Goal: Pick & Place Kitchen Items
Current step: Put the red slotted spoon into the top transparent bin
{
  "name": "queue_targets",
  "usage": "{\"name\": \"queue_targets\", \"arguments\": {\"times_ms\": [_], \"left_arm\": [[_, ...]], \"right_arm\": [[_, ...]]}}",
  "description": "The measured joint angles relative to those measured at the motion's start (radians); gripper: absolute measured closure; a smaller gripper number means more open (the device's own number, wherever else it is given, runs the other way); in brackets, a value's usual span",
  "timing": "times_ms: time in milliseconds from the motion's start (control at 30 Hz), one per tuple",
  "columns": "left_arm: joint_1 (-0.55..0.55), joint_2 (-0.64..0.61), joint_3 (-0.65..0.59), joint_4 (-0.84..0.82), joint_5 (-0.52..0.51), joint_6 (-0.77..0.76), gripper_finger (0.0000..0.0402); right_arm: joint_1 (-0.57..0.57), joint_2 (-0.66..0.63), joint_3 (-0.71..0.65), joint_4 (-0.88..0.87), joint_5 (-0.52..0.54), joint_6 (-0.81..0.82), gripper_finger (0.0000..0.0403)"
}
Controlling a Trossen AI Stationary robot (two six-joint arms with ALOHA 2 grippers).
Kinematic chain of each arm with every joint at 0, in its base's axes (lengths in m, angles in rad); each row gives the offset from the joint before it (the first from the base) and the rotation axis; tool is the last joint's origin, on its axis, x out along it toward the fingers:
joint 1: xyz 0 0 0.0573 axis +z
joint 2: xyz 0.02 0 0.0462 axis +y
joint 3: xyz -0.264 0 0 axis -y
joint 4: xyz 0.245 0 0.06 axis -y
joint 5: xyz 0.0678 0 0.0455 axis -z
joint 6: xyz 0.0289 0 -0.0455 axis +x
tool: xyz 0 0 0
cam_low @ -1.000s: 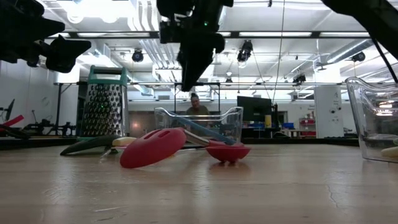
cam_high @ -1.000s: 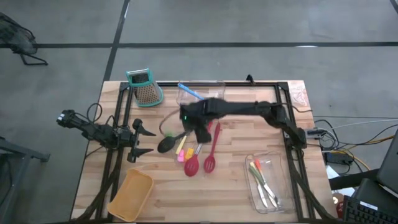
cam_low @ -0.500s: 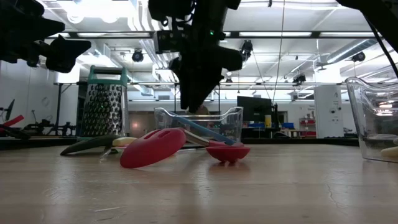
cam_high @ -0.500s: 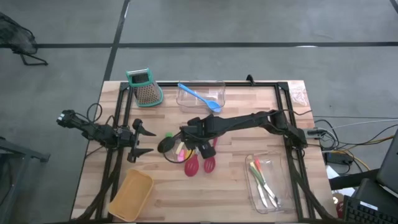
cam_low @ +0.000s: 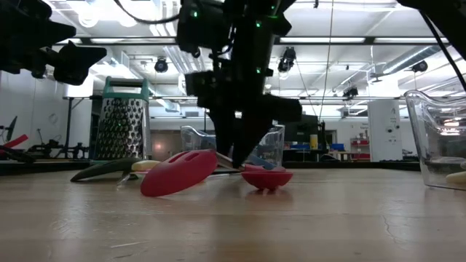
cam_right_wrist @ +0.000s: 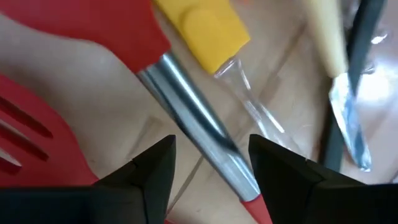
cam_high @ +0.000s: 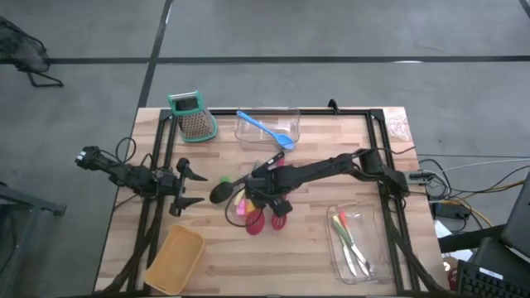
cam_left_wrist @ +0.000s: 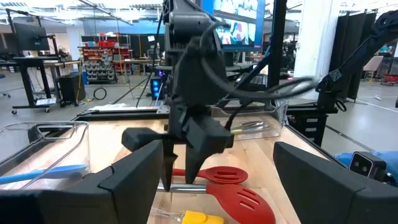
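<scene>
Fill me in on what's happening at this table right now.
The right gripper is down in the pile of utensils mid-table, its open fingers straddling the metal shaft of a red spatula, not yet closed on it. Beside it lie a second red slotted spatula and a yellow-headed tool. A blue spoon sits in the clear bin at the back. The left gripper waits open at the table's left side.

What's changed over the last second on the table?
The right gripper swung from the clear bin toward the utensil pile and came down; its open fingers now straddle the metal shaft of a red spoon, not yet gripping. The left gripper, grater and utensils stayed put.
</scene>
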Motion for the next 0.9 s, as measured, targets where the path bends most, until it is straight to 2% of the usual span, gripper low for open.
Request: {"name": "queue_targets", "arguments": {"times_ms": [667,900], "left_arm": [[0.0,0.0,0.0,0.0,0.0,0.0,0.009],[0.0,0.0,0.0,0.0,0.0,0.0,0.009]], "right_arm": [[-0.002,0.0,-0.021,0.07,-0.002,0.022,0.0308],[-0.002,0.0,-0.022,0.107,-0.003,0.025,0.0318]]}}
